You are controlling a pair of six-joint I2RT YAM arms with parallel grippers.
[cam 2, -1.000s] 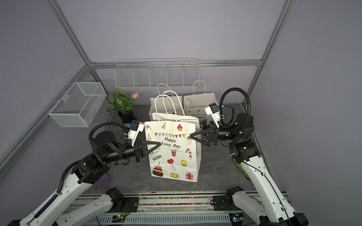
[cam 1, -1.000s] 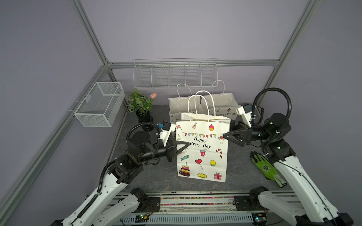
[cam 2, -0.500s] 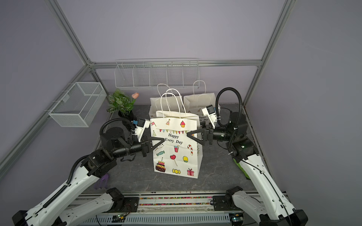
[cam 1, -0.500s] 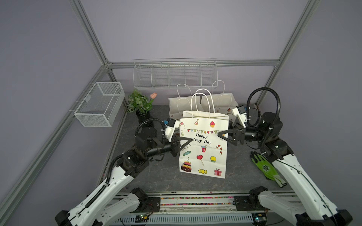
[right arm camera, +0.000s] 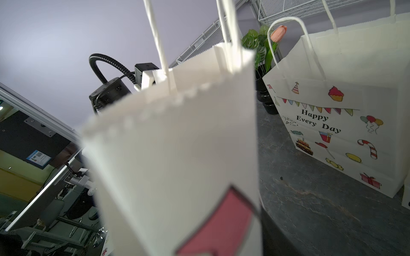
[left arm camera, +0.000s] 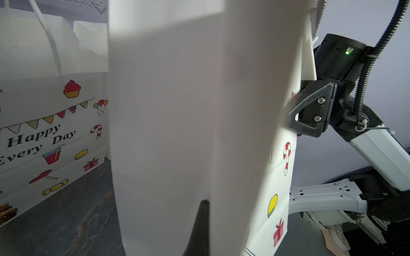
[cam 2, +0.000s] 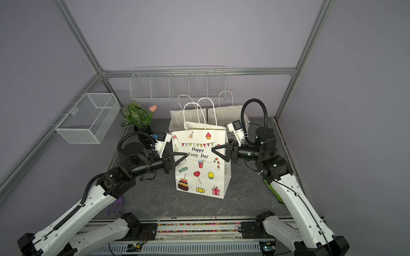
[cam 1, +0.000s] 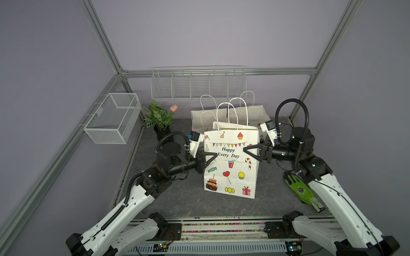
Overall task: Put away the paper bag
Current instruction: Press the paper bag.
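The paper bag [cam 1: 230, 168] carried the words "Happy Every Day" in black script under a string of coloured pennants, with a party hat, a cupcake, a candy cane, a drink, a lollipop, a cake, a sweet and a gift box drawn around them. No brand name could be read on it.

It was held upright in the air above the middle of the dark tabletop [cam 1: 177, 195] with its twisted white handles up, in both top views. It was between the two hands. Two more white bags [cam 1: 206, 119] stood behind it against the back wall. One of them [right arm camera: 332, 133] showed the same print and wording in the right wrist view.

The left hand [cam 1: 211, 157] reached in level from the bag's left side. Its fingers were closed together at the bag's left edge, with the tip lying over the printed front. In the left wrist view one dark fingertip [left arm camera: 199, 221] sat against the plain side panel at a crease.

The right hand [cam 1: 247, 151] came in level from the opposite side, about the height of the lettering. One triangular finger [left arm camera: 310, 110] was pressed to the front at the bag's right edge. The other was hidden by paper, so I could not tell how wide the hand stood.

A green glove [cam 1: 299, 190] lay on the tabletop beside the right arm.
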